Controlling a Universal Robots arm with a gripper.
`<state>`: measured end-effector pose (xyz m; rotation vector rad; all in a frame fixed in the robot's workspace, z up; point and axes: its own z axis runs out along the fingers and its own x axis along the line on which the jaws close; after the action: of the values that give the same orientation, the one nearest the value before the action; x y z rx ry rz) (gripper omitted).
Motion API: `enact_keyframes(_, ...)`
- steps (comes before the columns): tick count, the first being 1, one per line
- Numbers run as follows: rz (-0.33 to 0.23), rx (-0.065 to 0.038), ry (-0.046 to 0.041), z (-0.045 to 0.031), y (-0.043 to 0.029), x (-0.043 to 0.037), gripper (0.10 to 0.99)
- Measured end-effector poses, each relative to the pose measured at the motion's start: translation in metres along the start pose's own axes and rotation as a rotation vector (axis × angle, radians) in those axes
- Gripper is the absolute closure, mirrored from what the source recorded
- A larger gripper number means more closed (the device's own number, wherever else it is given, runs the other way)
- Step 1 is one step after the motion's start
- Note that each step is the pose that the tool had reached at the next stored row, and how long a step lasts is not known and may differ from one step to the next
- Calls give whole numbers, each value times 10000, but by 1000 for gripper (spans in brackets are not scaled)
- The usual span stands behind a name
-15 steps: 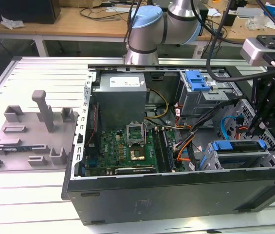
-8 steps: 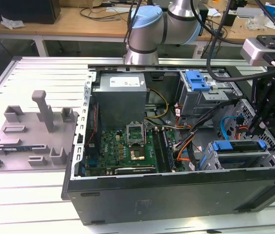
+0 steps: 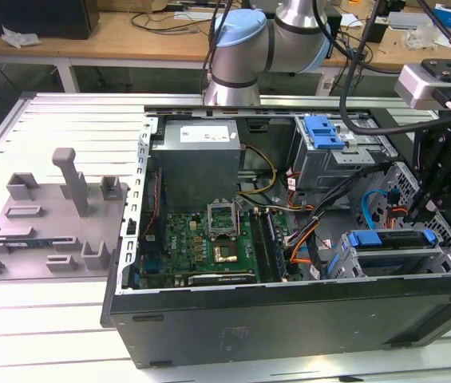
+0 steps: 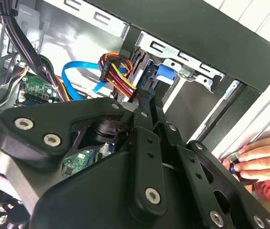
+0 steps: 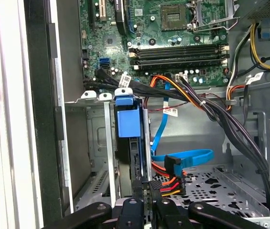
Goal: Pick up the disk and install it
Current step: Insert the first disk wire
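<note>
Starting at the exterior view's left, the grey power box carries a white sticker whose print I can't make out. At four o'clock in the case, the disk stands on edge in its cage. Just past it at three o'clock is my gripper, fingers drawn together, with the tips at the disk's cabled end. I can't tell whether they touch it.

Workshop corner under even light
A pale slotted metal worktop lies in front; behind it runs a wooden bench strewn with cables.
</note>
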<state>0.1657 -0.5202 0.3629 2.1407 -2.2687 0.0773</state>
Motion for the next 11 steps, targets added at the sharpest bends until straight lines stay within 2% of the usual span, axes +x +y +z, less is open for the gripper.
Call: enact_keyframes(11,0,0,2,34,3,4,918)
